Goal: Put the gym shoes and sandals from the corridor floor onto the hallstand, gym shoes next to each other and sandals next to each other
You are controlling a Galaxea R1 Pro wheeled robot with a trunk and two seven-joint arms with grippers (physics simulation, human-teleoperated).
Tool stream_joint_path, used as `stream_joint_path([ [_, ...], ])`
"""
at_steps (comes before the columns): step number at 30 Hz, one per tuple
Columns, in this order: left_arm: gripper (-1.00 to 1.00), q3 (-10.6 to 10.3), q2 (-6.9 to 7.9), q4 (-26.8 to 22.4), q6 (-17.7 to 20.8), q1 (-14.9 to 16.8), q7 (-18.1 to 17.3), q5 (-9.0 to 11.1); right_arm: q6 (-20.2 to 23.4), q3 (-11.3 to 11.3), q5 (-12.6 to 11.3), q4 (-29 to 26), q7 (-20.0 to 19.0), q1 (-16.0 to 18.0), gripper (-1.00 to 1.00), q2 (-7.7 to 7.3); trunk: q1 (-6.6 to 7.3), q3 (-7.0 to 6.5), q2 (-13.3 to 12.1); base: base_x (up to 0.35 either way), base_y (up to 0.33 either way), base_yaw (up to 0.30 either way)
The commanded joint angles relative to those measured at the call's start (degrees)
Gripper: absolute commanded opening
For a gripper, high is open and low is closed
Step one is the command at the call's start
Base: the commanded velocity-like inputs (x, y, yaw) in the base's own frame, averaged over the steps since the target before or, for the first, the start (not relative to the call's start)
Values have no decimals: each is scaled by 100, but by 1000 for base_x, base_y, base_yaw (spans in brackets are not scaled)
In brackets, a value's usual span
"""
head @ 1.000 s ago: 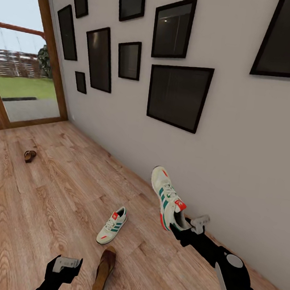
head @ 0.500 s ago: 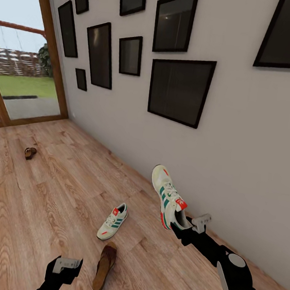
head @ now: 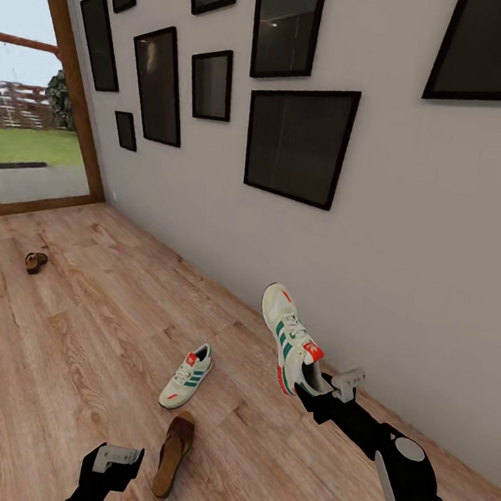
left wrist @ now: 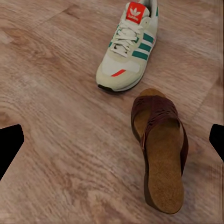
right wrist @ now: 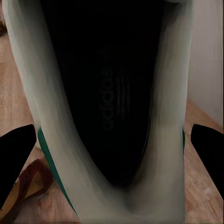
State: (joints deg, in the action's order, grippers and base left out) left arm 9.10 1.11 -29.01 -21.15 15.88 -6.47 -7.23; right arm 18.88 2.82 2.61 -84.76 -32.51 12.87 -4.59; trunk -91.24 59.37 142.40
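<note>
We hold one sneaker [head: 291, 341] up off the floor [head: 77, 340] by its heel, right gripper [head: 326, 391] clamped on it for carrying. The other sneaker [head: 186, 375] and a sandal [head: 171, 453] lie below, near our spread, empty left gripper [head: 114, 461]. A second sandal [head: 35, 262] sits far off.

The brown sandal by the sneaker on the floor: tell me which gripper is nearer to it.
Left. The left gripper hovers open just beside the sandal, while the right gripper is farther off, raised and holding the other gym shoe by its heel.
</note>
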Motion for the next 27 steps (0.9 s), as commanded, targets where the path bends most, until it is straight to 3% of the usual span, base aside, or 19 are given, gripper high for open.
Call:
stream_joint_path([
  [1,100,48,-5,0,-21,3,-39,-59,27,7,19,-6,-36,5,-100,2,-21,24,44,0,0,-271],
  [8,100,48,-11,7,-21,3,-38,-59,28,4,16,-13,-37,5,-100,2,-59,177,92,0,0,-286],
  [14,100,44,-8,-2,-30,3,-43,-56,28,0,17,-14,-43,5,-100,2,-59,177,92,0,0,-265],
  [27,100,54,-11,-22,-33,3,-39,-52,19,-16,13,-14,-45,5,-100,2,-59,177,92,148,-59,-17],
])
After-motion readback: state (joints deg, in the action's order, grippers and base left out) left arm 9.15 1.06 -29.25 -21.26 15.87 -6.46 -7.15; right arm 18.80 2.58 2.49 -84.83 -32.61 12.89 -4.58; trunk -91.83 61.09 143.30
